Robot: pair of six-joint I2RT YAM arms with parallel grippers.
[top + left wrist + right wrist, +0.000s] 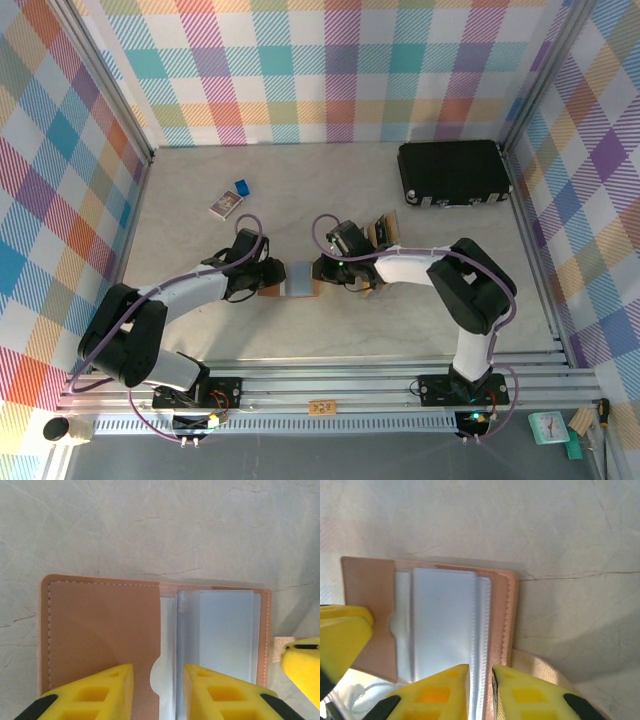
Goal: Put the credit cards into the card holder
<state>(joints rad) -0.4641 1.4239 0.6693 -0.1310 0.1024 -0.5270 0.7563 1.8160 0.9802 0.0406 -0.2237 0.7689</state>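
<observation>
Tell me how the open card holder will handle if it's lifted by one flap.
Card holder probably floppy: it hinges at a fold, so the free half would likely swing. Its clear sleeves look glossy, perhaps slippery. Thin, so likely light.

Top view looks down; close wrist views share card holder point(100, 625).

We record a left arm point(175, 292) and a right arm point(410, 265) with white link shells, black joint housings and lilac cables point(314, 232) alongside. The left claw point(159, 680) and right claw point(480, 680) carry yellow fingers point(100, 690) with hollow cells and black patches.
</observation>
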